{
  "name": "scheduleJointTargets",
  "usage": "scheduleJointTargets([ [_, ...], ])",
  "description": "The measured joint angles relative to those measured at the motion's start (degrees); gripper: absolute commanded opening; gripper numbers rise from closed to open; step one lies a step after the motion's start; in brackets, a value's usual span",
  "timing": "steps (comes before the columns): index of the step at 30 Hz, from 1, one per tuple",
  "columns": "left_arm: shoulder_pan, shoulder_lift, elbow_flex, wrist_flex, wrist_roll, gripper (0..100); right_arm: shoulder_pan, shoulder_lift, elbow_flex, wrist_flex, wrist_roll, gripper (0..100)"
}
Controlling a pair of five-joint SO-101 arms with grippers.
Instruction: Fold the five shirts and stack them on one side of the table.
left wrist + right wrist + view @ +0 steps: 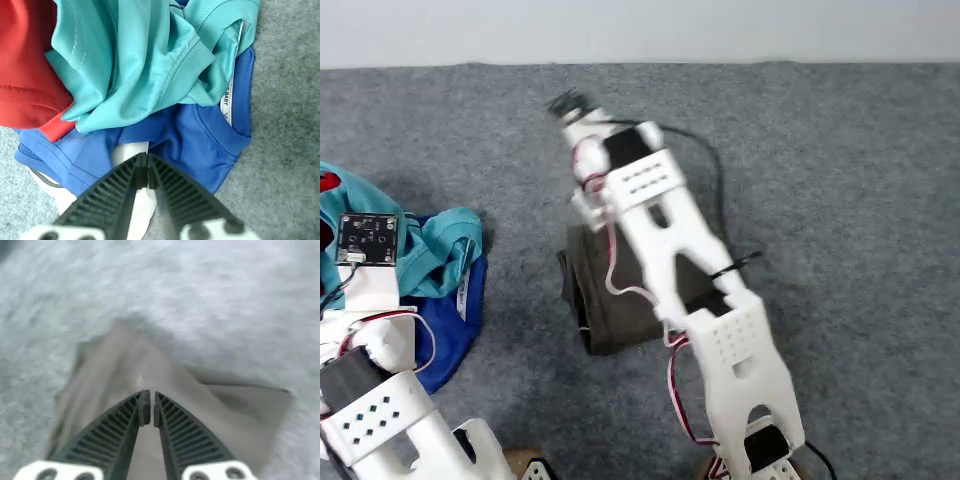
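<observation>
Your right jaws are closed above the olive shirt (590, 320) mid bench (840, 200), seemingly part-folded. Your left jaws sit closed over the heaped teal shirt (150, 60), blue shirt (200, 140) and red shirt (25, 65). Nothing looks stacked.

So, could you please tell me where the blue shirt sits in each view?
High view: blue shirt at the left edge, partly under the teal shirt.
Left wrist view: blue shirt just beyond the left gripper, again under the teal shirt.
Right wrist view: the garment here is the brown shirt, not the blue one.
Shared landmark: the grey table.
</observation>
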Motion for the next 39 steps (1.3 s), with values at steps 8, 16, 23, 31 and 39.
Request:
scheduleJointTargets([
  [8, 0.0, 0.0, 0.26, 0.0, 0.0, 2, 9.32, 1.49, 0.0, 3.16, 0.0, 3.2],
  [16, 0.0, 0.0, 0.26, 0.0, 0.0, 2, 10.02, 11.6, 0.0, 2.9, 0.0, 3.2],
  [23, 0.0, 0.0, 0.26, 0.0, 0.0, 2, 9.76, 11.96, -0.97, 5.98, 0.0, 3.2],
  [31, 0.0, 0.0, 0.26, 0.0, 0.0, 2, 4.31, 2.9, -0.97, 5.45, 0.0, 3.5],
  [39, 0.0, 0.0, 0.26, 0.0, 0.0, 2, -4.66, 8.53, -1.14, 0.44, 0.0, 3.2],
])
